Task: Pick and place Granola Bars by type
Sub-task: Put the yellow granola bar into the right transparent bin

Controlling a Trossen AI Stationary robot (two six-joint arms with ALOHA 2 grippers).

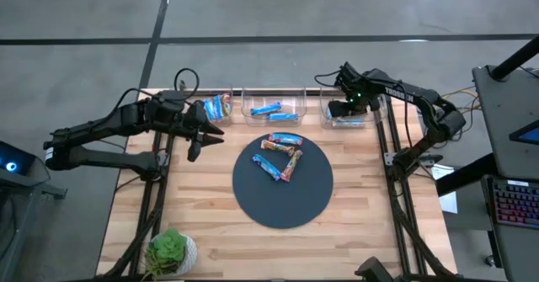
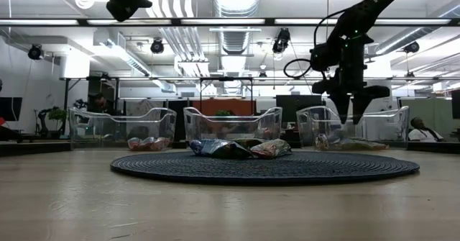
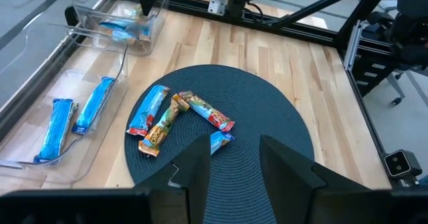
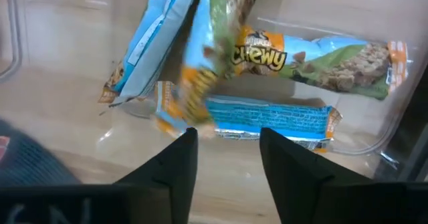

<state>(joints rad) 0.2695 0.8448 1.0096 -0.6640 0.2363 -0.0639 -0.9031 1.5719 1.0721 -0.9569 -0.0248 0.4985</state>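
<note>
Several granola bars (image 1: pixel 282 156) lie in a loose heap on the far half of a dark round mat (image 1: pixel 282 206). Three clear bins stand along the table's far edge. The left bin (image 1: pixel 217 107) and the middle bin (image 1: pixel 274 109) hold blue bars. My right gripper (image 4: pixel 227 134) points down into the right bin (image 1: pixel 370 118), fingers open. Under it lie tan-and-green bars (image 4: pixel 314 60), and one motion-blurred bar (image 4: pixel 200 63) drops slantwise onto them just past the fingertips. My left gripper (image 3: pixel 234 144) hovers open left of the mat, holding nothing. My right gripper has nothing between its open fingers. The blurred bar's lower end (image 4: pixel 190 114) shows right beside one fingertip (image 4: pixel 184 144); I cannot tell whether they touch.
A small potted plant (image 1: pixel 173 252) sits at the table's near left corner. Bare wood lies around the mat (image 2: pixel 266 167) on its near, left and right sides. The bins' walls (image 2: pixel 345 129) rise around my right gripper (image 2: pixel 352 115).
</note>
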